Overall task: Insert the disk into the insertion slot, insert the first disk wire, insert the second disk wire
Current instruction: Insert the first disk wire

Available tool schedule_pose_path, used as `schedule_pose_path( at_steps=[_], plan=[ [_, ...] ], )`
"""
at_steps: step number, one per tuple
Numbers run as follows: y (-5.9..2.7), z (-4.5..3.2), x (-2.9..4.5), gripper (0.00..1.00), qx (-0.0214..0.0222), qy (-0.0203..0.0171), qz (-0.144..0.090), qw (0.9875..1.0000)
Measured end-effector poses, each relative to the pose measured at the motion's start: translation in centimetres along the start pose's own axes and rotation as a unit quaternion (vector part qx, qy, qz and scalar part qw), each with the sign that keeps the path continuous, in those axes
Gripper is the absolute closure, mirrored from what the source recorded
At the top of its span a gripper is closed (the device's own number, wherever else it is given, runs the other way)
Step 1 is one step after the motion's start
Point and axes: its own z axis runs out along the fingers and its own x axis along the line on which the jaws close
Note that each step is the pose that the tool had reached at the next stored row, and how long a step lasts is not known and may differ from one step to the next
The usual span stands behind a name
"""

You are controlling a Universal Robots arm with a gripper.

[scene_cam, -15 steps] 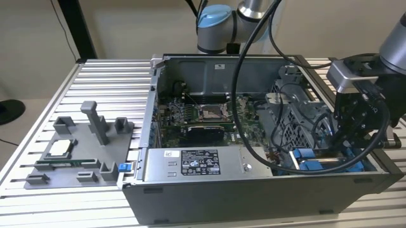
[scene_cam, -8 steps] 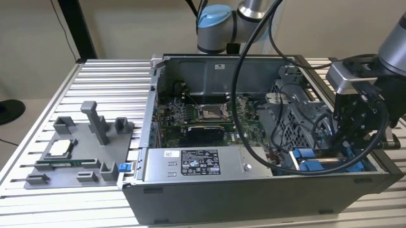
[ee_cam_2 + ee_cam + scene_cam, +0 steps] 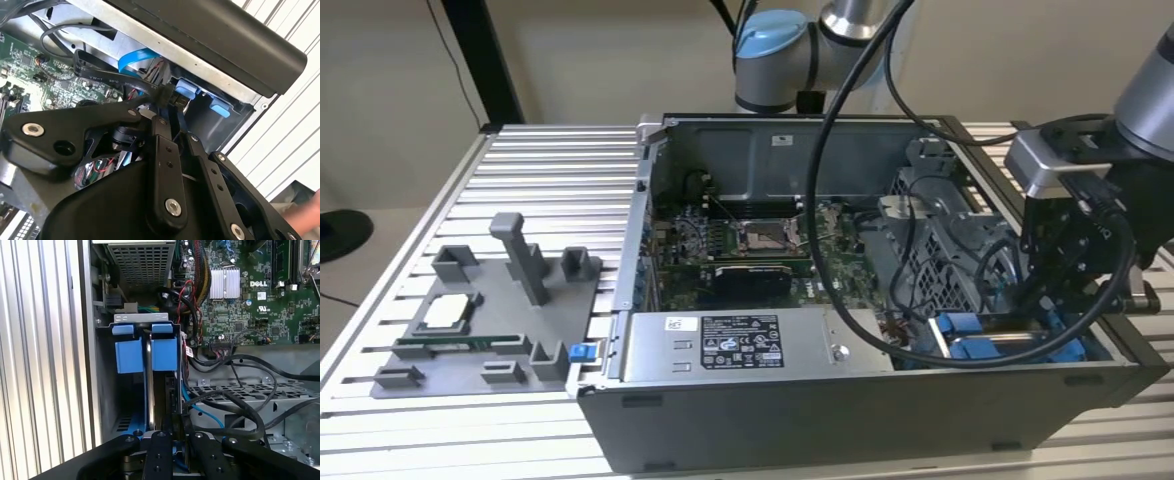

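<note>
The open computer case (image 3: 854,420) sits on the slatted metal table (image 3: 547,170), and the arm has its gripper (image 3: 1051,332) down in the case's near corner, on the exterior view's right. The disk (image 3: 163,356) is already in the insertion slot (image 3: 140,318). It stands on edge in its bright blue frame, under the slot's grey metal bracket. A second blue frame stands just beside it. In the exterior view the disk (image 3: 974,348) shows as blue plastic low in that corner, just beside the gripper. In both wrist views the gripper (image 3: 167,102) (image 3: 175,421) looks drawn in tight on the black plug of a flat black disk wire (image 3: 107,77). The plug is right up against the disk's end, though I can't tell whether it is fully seated. The wire trails back over the grey metal panel beside the green motherboard (image 3: 747,250). The grey power-supply box (image 3: 734,345) lies along the case's near wall, to the exterior view's left of the gripper. Well apart from all this, a grey parts fixture (image 3: 494,320) rests on the table at the exterior view's left.
</note>
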Motion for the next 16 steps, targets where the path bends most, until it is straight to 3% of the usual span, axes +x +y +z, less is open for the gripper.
schedule_pose_path(
  at_steps=[16],
  plan=[
    [0.0, 0.0, 0.0, 1.0, -0.0001, -0.0005, 0.0, 1.0]
  ],
)
